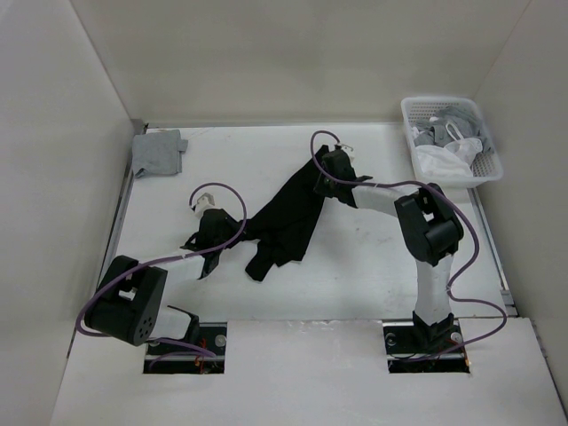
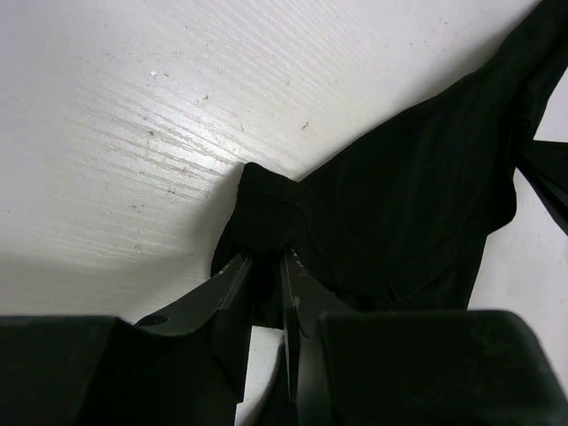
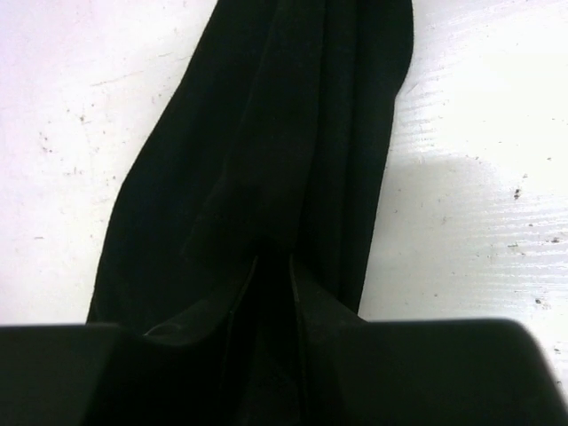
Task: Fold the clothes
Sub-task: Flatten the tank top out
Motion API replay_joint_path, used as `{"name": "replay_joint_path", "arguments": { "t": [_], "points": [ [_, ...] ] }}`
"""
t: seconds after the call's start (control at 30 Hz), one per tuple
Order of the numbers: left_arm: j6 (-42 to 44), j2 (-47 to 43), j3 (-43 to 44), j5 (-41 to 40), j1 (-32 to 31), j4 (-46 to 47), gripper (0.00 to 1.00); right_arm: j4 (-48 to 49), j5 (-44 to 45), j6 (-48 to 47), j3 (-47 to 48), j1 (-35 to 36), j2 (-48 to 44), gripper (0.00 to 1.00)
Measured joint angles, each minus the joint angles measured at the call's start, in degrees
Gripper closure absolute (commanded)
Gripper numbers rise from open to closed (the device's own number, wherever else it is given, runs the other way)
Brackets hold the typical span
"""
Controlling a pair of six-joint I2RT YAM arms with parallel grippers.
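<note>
Black clothes [image 1: 286,222], pinched by left pincer [image 2: 266,259], right pincer [image 3: 273,264] — opposite ends

The top camera looks down from high on the near side of the clothes [image 1: 288,217], far enough to hold the whole bench [image 1: 355,266] around them. The wrist cameras look past the left end effector [image 2: 266,257] and right end effector [image 3: 273,262] from close against the clothes' near-left and far-right ends. All three views share that fabric.
</note>
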Motion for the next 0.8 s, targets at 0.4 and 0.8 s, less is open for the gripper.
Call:
{"name": "replay_joint_path", "arguments": {
  "t": [0.4, 0.8],
  "points": [
    [0.0, 0.1, 0.0, 0.6, 0.6, 0.5, 0.85, 0.4, 0.0, 0.4, 1.6, -1.0, 2.2, 0.87],
    [-0.5, -1.1, 1.0, 2.0, 0.6, 1.2, 1.0, 2.4, 0.5, -1.8, -2.5, -1.1, -6.7, 0.96]
  ]
}}
